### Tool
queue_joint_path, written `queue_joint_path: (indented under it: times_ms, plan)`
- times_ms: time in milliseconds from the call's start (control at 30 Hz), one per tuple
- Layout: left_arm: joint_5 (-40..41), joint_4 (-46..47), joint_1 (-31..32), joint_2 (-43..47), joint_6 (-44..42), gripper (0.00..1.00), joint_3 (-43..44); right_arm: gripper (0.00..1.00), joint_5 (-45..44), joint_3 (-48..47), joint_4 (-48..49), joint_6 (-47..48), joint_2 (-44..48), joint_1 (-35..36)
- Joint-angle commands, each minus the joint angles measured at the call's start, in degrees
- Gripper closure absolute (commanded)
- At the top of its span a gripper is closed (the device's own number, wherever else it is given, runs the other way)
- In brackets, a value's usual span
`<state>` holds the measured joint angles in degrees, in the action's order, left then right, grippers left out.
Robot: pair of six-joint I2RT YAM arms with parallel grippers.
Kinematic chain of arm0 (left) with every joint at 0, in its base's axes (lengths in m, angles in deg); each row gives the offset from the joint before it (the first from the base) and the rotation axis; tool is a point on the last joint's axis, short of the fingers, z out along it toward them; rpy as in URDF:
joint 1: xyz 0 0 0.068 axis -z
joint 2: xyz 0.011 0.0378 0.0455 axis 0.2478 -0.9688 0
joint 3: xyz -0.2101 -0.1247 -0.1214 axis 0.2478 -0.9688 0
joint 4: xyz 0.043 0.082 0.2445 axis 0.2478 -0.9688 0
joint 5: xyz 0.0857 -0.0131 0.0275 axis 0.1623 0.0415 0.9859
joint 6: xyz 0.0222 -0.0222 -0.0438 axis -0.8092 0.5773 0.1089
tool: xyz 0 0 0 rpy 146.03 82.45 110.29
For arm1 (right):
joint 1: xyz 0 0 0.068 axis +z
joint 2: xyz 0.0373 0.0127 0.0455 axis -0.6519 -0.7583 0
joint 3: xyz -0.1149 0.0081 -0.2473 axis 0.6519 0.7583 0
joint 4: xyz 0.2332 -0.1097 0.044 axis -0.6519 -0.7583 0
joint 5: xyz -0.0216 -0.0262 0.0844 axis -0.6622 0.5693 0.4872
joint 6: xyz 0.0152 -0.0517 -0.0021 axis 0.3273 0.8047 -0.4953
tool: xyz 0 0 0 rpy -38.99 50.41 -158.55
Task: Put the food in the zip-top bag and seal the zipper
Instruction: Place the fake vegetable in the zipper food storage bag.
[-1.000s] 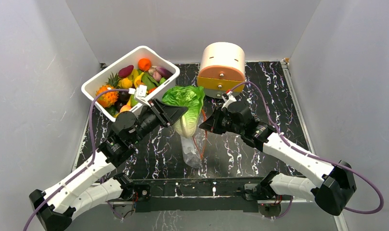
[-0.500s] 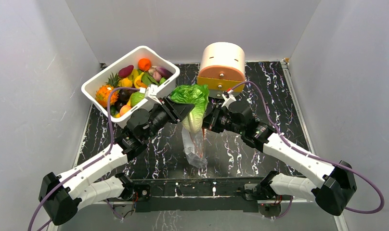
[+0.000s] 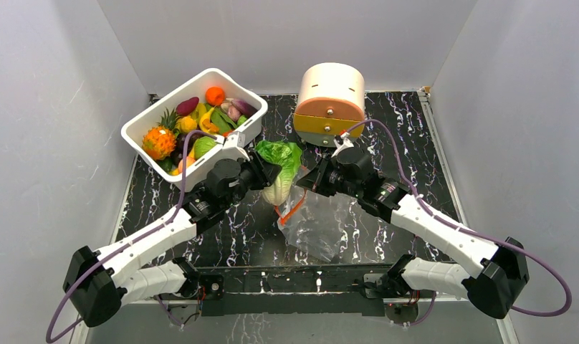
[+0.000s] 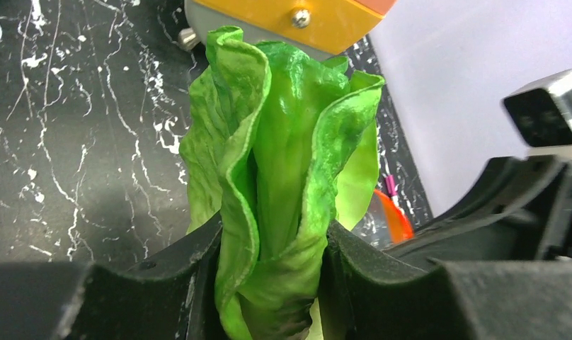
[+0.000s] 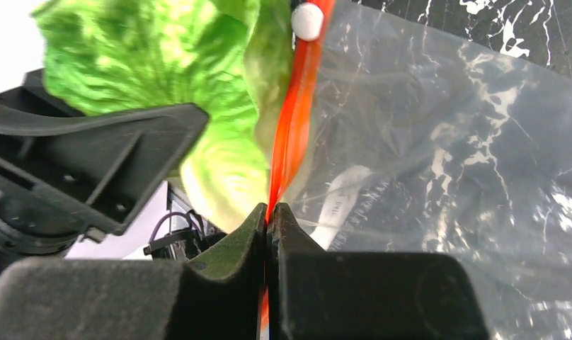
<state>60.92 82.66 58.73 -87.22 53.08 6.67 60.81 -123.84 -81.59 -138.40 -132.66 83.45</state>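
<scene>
My left gripper (image 3: pixel 266 170) is shut on the leafy green-and-white lettuce (image 3: pixel 281 166), which fills the left wrist view (image 4: pixel 283 177) between the black fingers (image 4: pixel 177 280). My right gripper (image 3: pixel 308 180) is shut on the orange-red zipper (image 5: pixel 292 134) of the clear zip-top bag (image 3: pixel 322 222). The bag spreads over the table below and right of the lettuce, the table's white veins (image 5: pixel 340 202) showing through the plastic. The lettuce's white base sits at the bag's mouth (image 3: pixel 290 208); I cannot tell whether it is inside. More toy food (image 3: pixel 193 129) lies in the white tub.
The white tub (image 3: pixel 140 123) stands at the back left of the black marbled table (image 3: pixel 415 143). The round cream-and-orange drawer box (image 3: pixel 331 100) stands at the back centre, just beyond both grippers. Grey walls close in both sides.
The left arm has pushed forward and right, bringing the lettuce lower to the bag's mouth. The bag, first hanging narrow and upright, now lies spread out to the right. The right gripper moved slightly back.
</scene>
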Motion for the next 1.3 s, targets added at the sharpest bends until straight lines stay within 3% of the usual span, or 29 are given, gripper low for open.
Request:
queue_joint_path:
  times_ms: [0,167,433,600,733,967,1133,1267]
  plan:
    - [2.7,-0.8,0.1,0.2,-1.9,0.93,1.9,1.0,-1.3,-4.0,2.8,-0.3,0.5,0.4]
    - [4.4,-1.4,0.1,1.8,2.2,0.93,0.8,1.0,-0.7,-2.1,8.6,-3.1,0.0,0.4]
    - [7.6,-2.1,0.1,7.9,20.1,0.93,0.8,1.0,1.0,5.3,21.5,-12.0,-0.1,1.0]
    - [8.9,-0.1,0.1,9.1,26.5,0.95,-0.7,1.0,0.6,8.3,27.5,-17.7,0.1,2.6]
    - [11.3,5.1,0.1,9.6,25.0,0.96,-3.5,1.0,1.0,10.9,32.0,-23.2,0.3,3.8]
    - [11.5,28.9,0.1,6.8,12.5,1.0,-13.3,1.0,-2.5,12.7,35.1,-27.1,2.6,6.2]
    - [11.4,21.3,0.1,4.1,4.3,1.0,-8.0,1.0,-5.0,12.8,34.9,-28.1,3.3,6.9]
    - [12.8,20.6,0.2,5.6,3.8,1.0,-10.1,1.0,-11.5,14.8,36.0,-29.9,5.5,8.8]
